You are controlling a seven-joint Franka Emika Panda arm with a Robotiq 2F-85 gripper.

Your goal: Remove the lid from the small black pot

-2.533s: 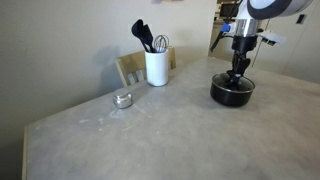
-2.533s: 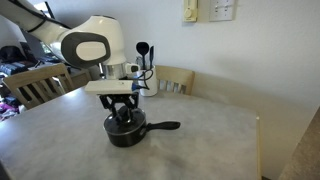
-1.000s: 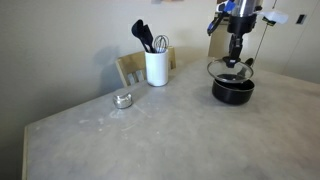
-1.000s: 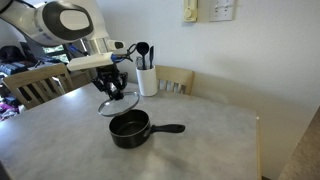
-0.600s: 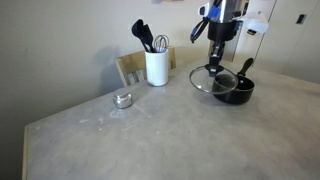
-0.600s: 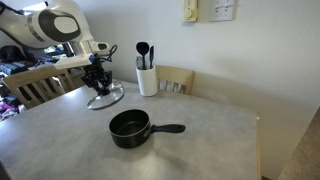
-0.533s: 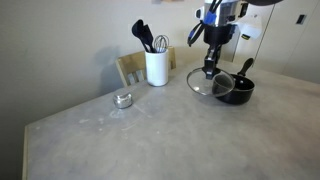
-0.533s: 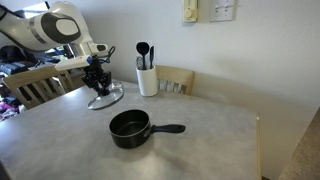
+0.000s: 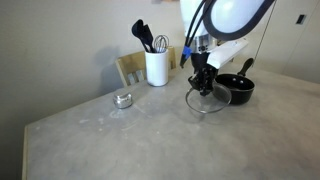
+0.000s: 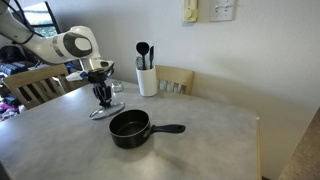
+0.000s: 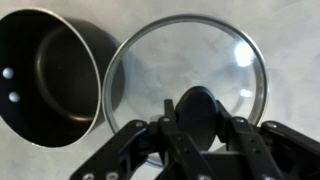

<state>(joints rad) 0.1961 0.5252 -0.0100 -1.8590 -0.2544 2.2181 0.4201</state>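
Observation:
The small black pot stands open on the table, its long handle sticking out in an exterior view; its body shows there too and at the left of the wrist view. The clear glass lid with its thin metal rim is off the pot and hangs low beside it, above the table surface, in both exterior views. My gripper is shut on the lid's black knob; it also shows in both exterior views.
A white utensil holder with black utensils stands at the back of the table, also in an exterior view. A tiny silver tin lies further along. Wooden chairs stand behind the table edge.
My gripper has carried the lid off the pot, sideways and slightly down, to above the table beside it. The pot has stayed in place, now uncovered.

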